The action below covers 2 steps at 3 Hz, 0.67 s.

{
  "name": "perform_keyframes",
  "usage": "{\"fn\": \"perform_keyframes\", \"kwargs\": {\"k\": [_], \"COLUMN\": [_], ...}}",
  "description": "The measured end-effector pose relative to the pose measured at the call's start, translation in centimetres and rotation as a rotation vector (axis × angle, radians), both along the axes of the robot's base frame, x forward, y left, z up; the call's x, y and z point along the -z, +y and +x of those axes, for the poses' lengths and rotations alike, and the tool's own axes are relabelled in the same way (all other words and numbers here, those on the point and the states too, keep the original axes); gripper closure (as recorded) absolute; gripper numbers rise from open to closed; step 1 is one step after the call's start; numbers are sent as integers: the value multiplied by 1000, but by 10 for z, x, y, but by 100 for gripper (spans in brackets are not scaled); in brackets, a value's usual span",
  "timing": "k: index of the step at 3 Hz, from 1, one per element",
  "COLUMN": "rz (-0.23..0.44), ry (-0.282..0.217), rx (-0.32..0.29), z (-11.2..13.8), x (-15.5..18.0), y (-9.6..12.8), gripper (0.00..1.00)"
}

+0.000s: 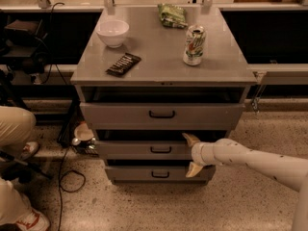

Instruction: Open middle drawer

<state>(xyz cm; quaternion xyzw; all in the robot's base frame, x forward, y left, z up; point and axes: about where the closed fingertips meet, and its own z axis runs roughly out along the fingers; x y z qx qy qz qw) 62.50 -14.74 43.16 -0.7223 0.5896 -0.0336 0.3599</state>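
The middle drawer (130,149) is the second of three grey fronts in the metal cabinet, with a small black loop handle (160,150). It stands out a little from the cabinet, with a dark gap above it. My gripper (191,155) comes in from the right on a white arm. It is open. One finger (190,139) is at the drawer's top edge and the other lies below the front, right of the handle. It holds nothing.
The top drawer (161,114) stands slightly open and the bottom drawer (154,174) is below. On the cabinet top are a white bowl (112,32), a dark bar (123,64), a soda can (194,44) and a green bag (172,14). A person's legs (14,129) and cables (67,177) are at left.
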Motion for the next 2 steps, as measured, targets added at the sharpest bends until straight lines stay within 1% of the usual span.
{"fn": "perform_keyframes", "kwargs": {"k": [1,2], "rz": [2,13], "ry": [-7,2], "rx": [47,99], "z": [19,39], "x": [3,9], "y": [2,-3], "gripper": [0,0]}}
